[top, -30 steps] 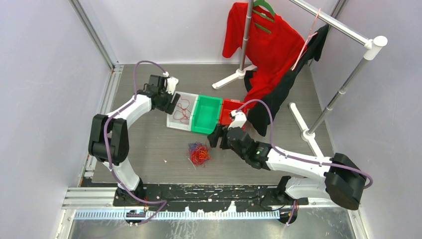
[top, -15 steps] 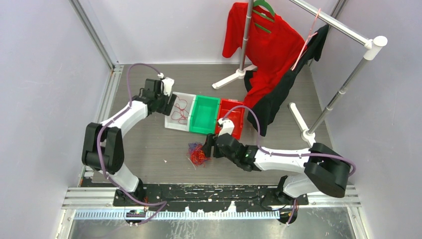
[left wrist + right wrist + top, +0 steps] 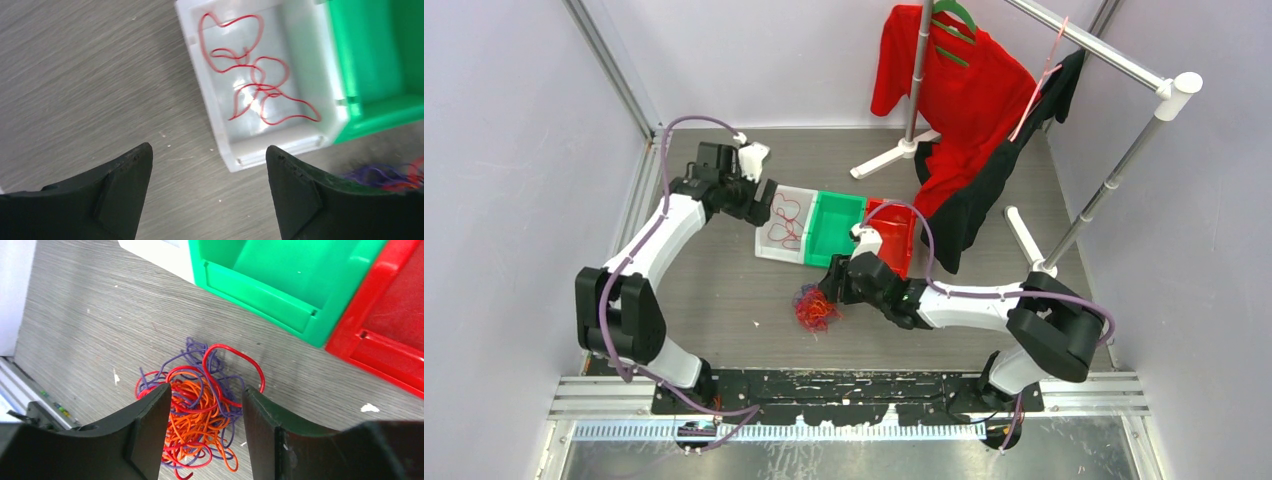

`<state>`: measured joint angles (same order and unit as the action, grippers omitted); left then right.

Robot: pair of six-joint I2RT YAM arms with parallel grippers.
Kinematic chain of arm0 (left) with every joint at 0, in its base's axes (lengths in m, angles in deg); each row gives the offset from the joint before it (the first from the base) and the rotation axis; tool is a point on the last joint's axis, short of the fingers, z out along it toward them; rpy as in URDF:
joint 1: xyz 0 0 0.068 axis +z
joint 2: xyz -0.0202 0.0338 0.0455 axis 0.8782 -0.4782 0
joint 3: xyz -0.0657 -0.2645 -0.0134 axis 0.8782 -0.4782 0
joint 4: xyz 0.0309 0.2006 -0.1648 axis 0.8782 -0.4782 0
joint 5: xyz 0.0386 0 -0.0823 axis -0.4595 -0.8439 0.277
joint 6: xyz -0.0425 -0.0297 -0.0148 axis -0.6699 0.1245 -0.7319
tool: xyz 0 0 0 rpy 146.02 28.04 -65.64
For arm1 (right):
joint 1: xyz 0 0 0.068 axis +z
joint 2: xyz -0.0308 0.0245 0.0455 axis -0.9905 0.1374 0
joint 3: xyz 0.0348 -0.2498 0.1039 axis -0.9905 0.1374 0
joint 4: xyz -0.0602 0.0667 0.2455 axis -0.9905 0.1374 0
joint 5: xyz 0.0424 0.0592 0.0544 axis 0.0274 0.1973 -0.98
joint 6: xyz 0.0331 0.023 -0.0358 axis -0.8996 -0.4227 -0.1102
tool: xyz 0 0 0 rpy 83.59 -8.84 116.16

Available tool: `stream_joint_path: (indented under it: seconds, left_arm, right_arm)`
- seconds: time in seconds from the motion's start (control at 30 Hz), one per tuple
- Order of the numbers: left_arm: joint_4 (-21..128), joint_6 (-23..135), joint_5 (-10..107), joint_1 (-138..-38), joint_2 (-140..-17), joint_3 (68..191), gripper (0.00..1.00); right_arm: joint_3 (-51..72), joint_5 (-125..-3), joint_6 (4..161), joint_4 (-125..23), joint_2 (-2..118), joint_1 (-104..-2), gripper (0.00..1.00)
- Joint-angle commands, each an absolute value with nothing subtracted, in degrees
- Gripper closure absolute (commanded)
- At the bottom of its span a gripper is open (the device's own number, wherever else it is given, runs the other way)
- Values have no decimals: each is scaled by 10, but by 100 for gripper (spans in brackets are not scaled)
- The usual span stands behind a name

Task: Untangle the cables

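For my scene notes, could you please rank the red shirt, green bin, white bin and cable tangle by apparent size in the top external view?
1. red shirt, clearly the largest.
2. green bin and white bin look about alike, so I would not rank them.
3. cable tangle, the smallest.

1. The bench [image 3: 714,300] is grey and wood-grained, with small white flecks.
2. A white bin [image 3: 776,256], a green bin [image 3: 834,238] and a red bin [image 3: 902,236] stand on it in a touching row.
3. The cables [image 3: 812,308], a red, orange and purple tangle, lie near the green bin's near side.
4. The rack feet [image 3: 886,156] rest farther back.
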<state>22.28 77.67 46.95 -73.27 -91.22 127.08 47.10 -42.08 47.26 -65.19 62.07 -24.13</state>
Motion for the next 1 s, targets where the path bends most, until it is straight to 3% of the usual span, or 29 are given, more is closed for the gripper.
stream_joint_path:
  seconds: [0.0, 0.4, 0.67, 0.97]
  left_arm:
    - [110, 810, 608, -732, -859, 1329, 17]
    - [8, 832, 735, -796, -803, 1290, 23]
    - [-9, 838, 757, -811, -804, 1282, 27]
    - [-26, 833, 762, -811, -792, 1302, 27]
  right_arm:
    - [444, -460, 461, -693, 609, -243, 41]
    - [439, -458, 468, -661, 603, -252, 45]
    - [471, -538, 495, -634, 552, -302, 34]
    - [467, -618, 499, -709, 643, -320, 37]
